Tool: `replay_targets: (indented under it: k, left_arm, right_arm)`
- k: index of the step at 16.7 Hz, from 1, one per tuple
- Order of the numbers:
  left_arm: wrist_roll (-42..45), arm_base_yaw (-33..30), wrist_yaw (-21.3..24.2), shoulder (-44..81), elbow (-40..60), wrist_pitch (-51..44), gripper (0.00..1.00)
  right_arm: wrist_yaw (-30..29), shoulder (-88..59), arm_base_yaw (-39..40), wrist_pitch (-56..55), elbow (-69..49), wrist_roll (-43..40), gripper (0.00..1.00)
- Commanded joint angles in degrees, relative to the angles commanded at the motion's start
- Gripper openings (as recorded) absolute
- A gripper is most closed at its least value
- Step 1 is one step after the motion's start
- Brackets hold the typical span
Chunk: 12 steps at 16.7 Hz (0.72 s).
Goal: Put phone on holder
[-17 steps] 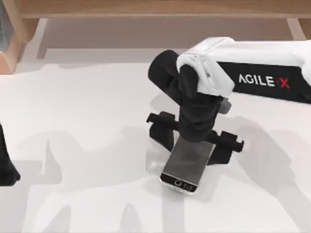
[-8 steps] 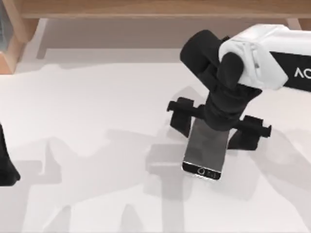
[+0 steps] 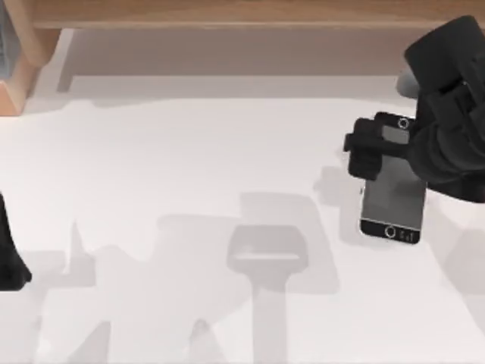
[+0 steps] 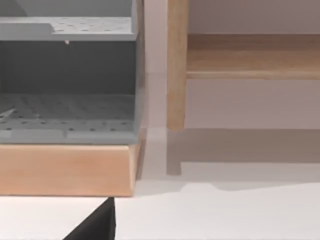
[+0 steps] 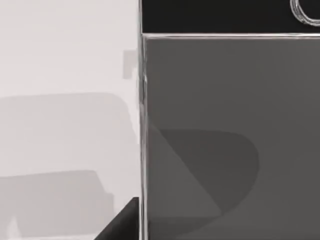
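Note:
The phone (image 3: 392, 199), with a grey screen, black end bands and a silver rim, hangs over the right part of the table, its home-button end toward the front edge. My right gripper (image 3: 395, 155) is shut on its upper half, with one black finger (image 3: 369, 150) against its left edge. The right wrist view looks straight onto the phone's screen (image 5: 225, 140), beside a black fingertip (image 5: 125, 220). The holder is out of view. My left arm (image 3: 9, 262) stays parked at the table's left edge.
A wooden shelf frame (image 3: 23, 53) with a grey perforated rack (image 4: 65, 105) stands at the back left. A wooden rail (image 3: 242, 14) runs along the back. Grey shadows (image 3: 265, 254) lie on the white tabletop.
My right arm has swung to the right and back with the phone in its grip, from the table's middle to the right side. The left arm has not moved.

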State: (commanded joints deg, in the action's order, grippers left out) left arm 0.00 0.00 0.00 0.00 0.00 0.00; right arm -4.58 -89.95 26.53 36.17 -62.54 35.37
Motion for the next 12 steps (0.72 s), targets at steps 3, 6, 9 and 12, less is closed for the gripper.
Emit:
replay_targets:
  k: [3,6,9,12]
  left_arm:
    - [0.0,0.0,0.0,0.0,0.0,0.0,1.0]
    - [0.0,0.0,0.0,0.0,0.0,0.0,1.0]
    - [0.0,0.0,0.0,0.0,0.0,0.0,1.0]
    - [0.0,0.0,0.0,0.0,0.0,0.0,1.0]
  right_arm:
    - [-1.7,5.7,-3.6,-5.5,4.8,-5.5,0.0]
    - [-3.7,10.2,-7.2,-10.8,8.8,-10.3,0.0]
    - [-5.7,13.4,-10.8,-15.7,12.6,-14.6,0.0]
    - [-7.4,15.7,-14.8,-20.2,16.0,-18.4,0.0]
